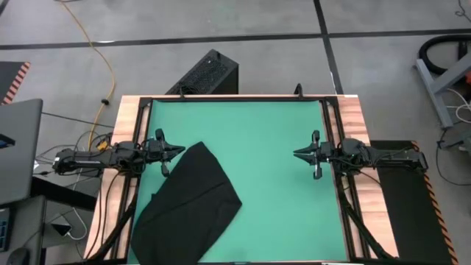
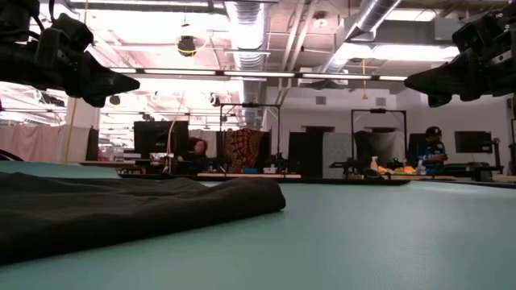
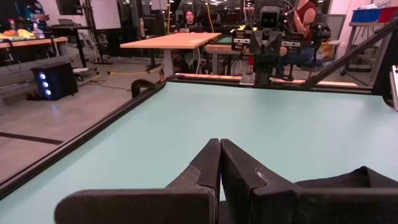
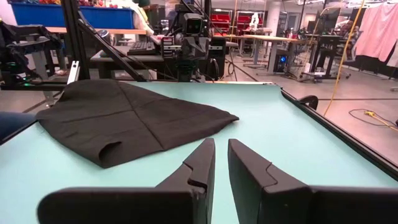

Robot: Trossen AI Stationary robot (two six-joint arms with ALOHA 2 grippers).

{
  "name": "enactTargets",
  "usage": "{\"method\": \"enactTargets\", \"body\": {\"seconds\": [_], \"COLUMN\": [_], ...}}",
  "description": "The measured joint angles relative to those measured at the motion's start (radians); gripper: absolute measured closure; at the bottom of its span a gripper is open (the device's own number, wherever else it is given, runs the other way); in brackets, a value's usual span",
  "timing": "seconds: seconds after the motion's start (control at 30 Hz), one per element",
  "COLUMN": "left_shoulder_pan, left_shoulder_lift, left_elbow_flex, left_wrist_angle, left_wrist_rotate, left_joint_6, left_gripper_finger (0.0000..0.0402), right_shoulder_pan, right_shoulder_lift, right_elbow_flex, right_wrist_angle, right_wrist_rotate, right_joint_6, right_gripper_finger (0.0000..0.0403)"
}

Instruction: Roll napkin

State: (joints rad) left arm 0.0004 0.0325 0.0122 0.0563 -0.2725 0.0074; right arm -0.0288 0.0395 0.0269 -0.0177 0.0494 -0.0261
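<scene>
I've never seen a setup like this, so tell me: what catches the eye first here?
A black napkin lies loosely folded on the green table, at the near-left corner by the left arm. The left gripper hangs shut well above the table, beside the cloth's top corner, holding nothing. The right gripper waits across the table at the right edge, slightly parted and empty.

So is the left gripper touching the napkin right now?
Apart. The low view shows the left gripper hanging well above the napkin, with the room's background visible between them.
</scene>
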Motion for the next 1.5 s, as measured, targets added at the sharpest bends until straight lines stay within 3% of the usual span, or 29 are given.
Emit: {"method": "enactTargets", "body": {"seconds": [0.93, 1.1, 1.27, 1.5], "left_shoulder_pan": [0.000, 0.000, 0.000, 0.000], "left_shoulder_lift": [0.000, 0.000, 0.000, 0.000], "left_elbow_flex": [0.000, 0.000, 0.000, 0.000], "left_wrist_angle": [0.001, 0.013, 0.001, -0.001], "left_wrist_rotate": [0.000, 0.000, 0.006, 0.018], "left_joint_6": [-0.012, -0.009, -0.074, -0.067], "left_gripper_finger": [0.0401, 0.0401, 0.0401, 0.0401], "right_shoulder_pan": [0.000, -0.002, 0.010, 0.009], "right_shoulder_lift": [0.000, 0.000, 0.000, 0.000], "right_elbow_flex": [0.000, 0.000, 0.000, -0.004], "right_wrist_angle": [0.000, 0.003, 0.003, 0.056], "right_wrist_rotate": [0.000, 0.001, 0.001, 0.003], "right_joint_6": [-0.001, -0.087, 0.084, 0.105], "right_gripper_finger": [0.0333, 0.0333, 0.0333, 0.0333]}}
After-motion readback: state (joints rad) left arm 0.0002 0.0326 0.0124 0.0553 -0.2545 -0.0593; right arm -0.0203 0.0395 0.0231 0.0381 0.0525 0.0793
